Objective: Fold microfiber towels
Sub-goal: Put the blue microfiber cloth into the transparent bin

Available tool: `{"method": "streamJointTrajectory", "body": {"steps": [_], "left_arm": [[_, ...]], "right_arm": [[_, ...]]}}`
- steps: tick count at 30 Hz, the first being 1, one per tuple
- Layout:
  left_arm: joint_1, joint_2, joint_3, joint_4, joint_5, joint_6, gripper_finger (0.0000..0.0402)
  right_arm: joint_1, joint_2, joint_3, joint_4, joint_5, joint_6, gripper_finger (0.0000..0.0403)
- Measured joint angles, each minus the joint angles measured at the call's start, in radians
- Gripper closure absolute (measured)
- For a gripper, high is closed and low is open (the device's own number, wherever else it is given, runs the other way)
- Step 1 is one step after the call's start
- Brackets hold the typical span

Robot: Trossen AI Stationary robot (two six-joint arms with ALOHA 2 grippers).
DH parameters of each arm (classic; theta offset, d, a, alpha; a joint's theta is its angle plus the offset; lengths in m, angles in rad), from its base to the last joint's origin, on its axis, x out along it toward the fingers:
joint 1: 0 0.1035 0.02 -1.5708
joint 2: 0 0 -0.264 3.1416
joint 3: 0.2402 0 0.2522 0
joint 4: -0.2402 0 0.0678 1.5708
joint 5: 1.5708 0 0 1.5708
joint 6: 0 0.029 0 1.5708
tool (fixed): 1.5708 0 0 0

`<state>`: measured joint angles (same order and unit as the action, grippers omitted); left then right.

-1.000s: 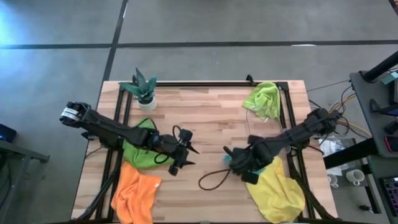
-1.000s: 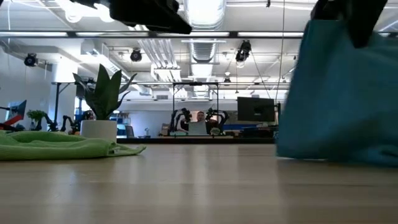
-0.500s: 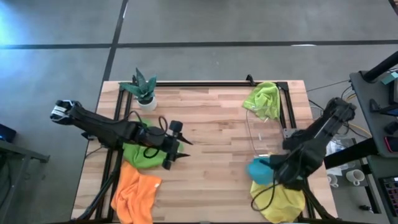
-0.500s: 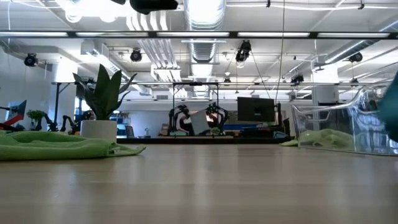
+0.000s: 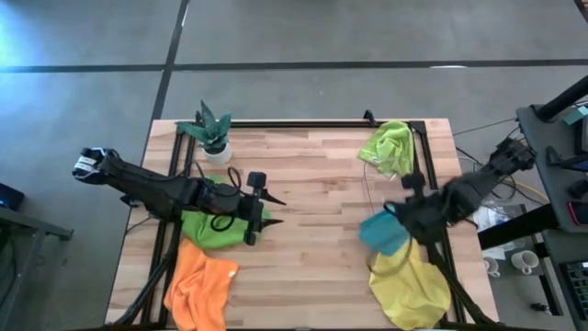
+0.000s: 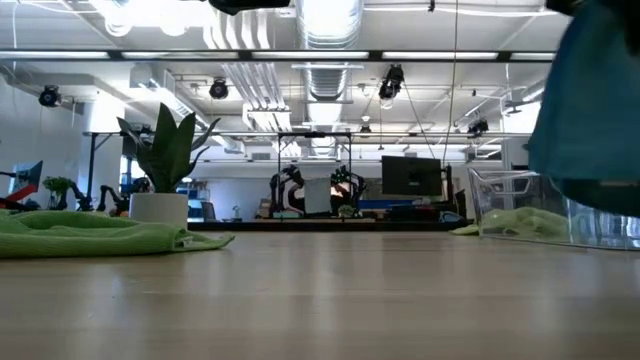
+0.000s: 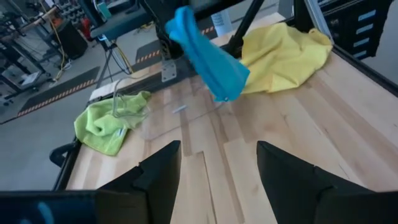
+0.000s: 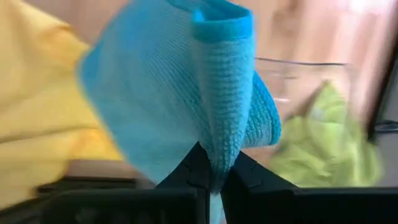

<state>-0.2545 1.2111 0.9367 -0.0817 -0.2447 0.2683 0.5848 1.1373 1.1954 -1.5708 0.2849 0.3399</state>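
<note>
Right claw (image 8: 211, 171) pinches folded, ribbed blue towel (image 8: 180, 93).

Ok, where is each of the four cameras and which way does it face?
High: overhead, straight down; both arms, table.
Low: tabletop height, looking into the room; blue towel hanging at right.
Left wrist: past open left end effector toward blue towel, yellow towel.
Right wrist: right end effector shut on blue towel.
All four share the blue towel.

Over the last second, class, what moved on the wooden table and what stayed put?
The right gripper, shut on the folded blue microfiber towel, carried it from the table's middle out to the right side, near the clear plastic bin. The open left gripper drew back slightly. The other towels and the potted plant stayed.
</note>
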Motion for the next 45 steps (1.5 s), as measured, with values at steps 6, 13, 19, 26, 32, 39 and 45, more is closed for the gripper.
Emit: {"method": "streamJointTrajectory", "body": {"steps": [6,13,19,26,32,39,45], "left_arm": [[0.002,0.000,-0.002,-0.005,0.000,0.000,0.0207],[0.002,-0.001,-0.006,-0.018,0.000,-0.019,0.0207],[0.002,-0.001,-0.010,-0.035,0.000,-0.045,0.0207],[0.003,-0.001,-0.010,-0.034,0.000,-0.048,0.0207],[0.003,-0.002,-0.010,-0.041,0.000,-0.048,0.0207],[0.003,-0.003,-0.010,-0.045,0.000,-0.048,0.0207],[0.004,-0.004,-0.008,-0.066,0.000,-0.052,0.0207]], "right_arm": [[-0.297,-0.001,0.019,0.002,0.005,-0.321,0.0390],[-0.660,0.025,-0.019,-0.001,-0.011,-0.771,0.0390],[-0.791,0.147,-0.182,0.038,-0.008,-1.020,0.0390],[-0.795,0.282,-0.281,0.274,0.072,-1.190,0.0391],[-0.795,0.355,-0.326,0.405,0.141,-1.306,0.0391],[-0.800,0.346,-0.297,0.401,0.245,-1.324,0.0391],[-0.896,0.225,-0.287,0.299,0.218,-1.316,0.0391]]}}
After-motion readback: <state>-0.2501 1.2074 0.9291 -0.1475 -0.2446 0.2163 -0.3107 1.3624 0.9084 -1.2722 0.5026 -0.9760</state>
